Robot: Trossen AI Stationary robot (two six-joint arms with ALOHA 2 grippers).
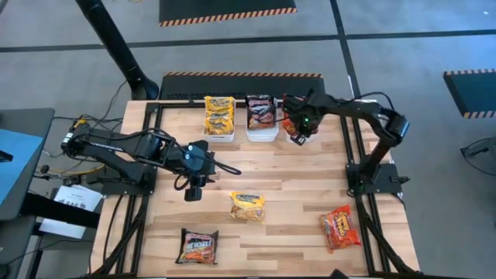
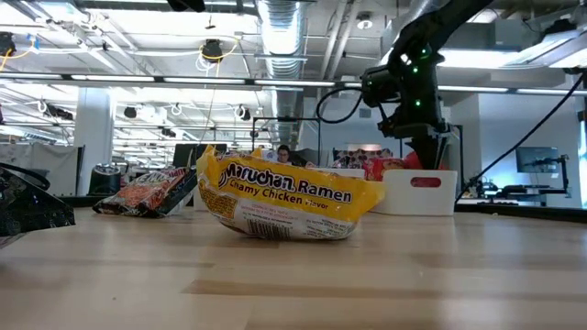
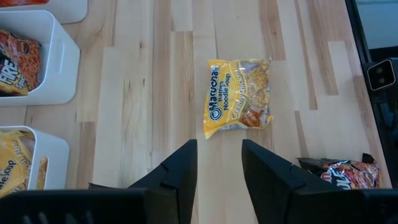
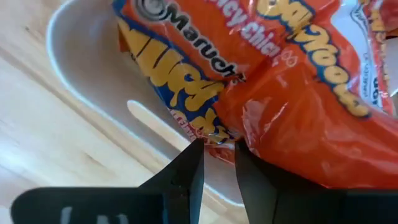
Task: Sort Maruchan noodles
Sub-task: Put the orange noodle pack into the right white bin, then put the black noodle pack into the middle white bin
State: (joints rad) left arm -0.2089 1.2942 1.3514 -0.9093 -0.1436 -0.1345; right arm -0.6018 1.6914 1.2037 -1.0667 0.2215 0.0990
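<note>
Noodles lie in two places: some loose on the tabletop, some already in three white bins along its far edge. Left bin holds yellow packets, middle bin holds dark packets, and the right bin holds red ones, mostly hidden from above by the right arm.

Right arm reaches from the right edge toward that far bin, and the right gripper hangs over it with its jaws nearly together, pinching the edge of a red packet that droops into the bin.

Left arm stretches in from the left edge, the left gripper hovering above the middle of the tabletop, jaws apart and holding nothing. Just ahead of it lies a loose yellow packet, label up, near the tabletop's centre.

A dark packet sits flat close to the near edge, toward the left corner. Another loose red packet lies near the right edge, toward the near corner, well apart from the other two.
</note>
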